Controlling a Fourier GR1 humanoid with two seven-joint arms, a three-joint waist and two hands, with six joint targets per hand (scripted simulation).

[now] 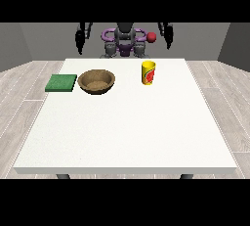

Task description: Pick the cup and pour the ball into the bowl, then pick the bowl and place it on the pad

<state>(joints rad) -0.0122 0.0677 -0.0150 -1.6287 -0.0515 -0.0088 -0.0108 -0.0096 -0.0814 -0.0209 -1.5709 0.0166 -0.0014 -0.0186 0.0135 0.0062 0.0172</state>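
A yellow cup (148, 73) with red markings stands upright right of the brown bowl (96, 81), contents unseen; both hands' finger state cannot be told.

The white table (127, 132) carries a green pad (61, 82), wooden bowl (96, 81) and yellow cup (148, 73).

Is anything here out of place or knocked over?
Nothing is knocked over: cup, bowl and pad sit on the table. Oddly, a red ball shows near the robot's chest, not in the cup.
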